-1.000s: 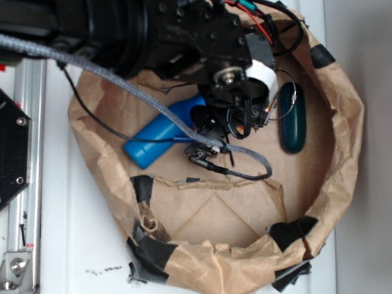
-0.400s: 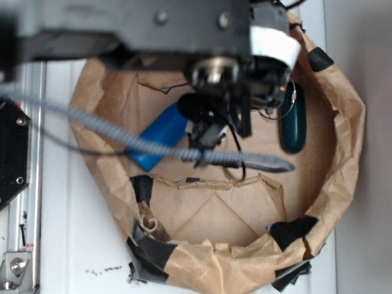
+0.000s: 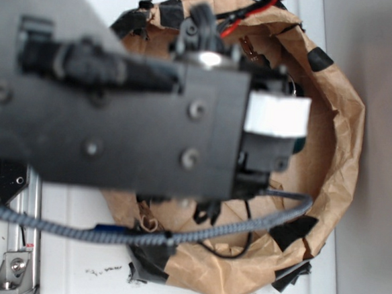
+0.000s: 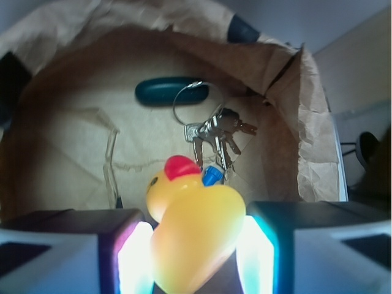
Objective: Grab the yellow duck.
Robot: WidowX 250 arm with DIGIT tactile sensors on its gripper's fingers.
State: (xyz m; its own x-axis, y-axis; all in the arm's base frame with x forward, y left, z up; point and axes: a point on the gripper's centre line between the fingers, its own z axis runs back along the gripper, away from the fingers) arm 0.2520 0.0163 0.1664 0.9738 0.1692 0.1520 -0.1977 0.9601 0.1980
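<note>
The arm (image 3: 117,114) fills most of the frame, a blurred dark block with screws, covering the middle of the paper bag (image 3: 345,130). A white label (image 3: 275,115) sits on its right end. The bag's crumpled brown rim, patched with black tape (image 3: 291,231), curves around the right and bottom. A grey braided cable (image 3: 197,233) runs across the lower part, and red wire (image 3: 249,17) shows at the top. A metal rail (image 3: 18,242) lies at lower left on the white table (image 3: 74,259).

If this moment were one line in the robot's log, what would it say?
gripper: shut on duck | duck: between the fingers, beak toward keys | below: paper bin | exterior view: arm blocks bin
</note>
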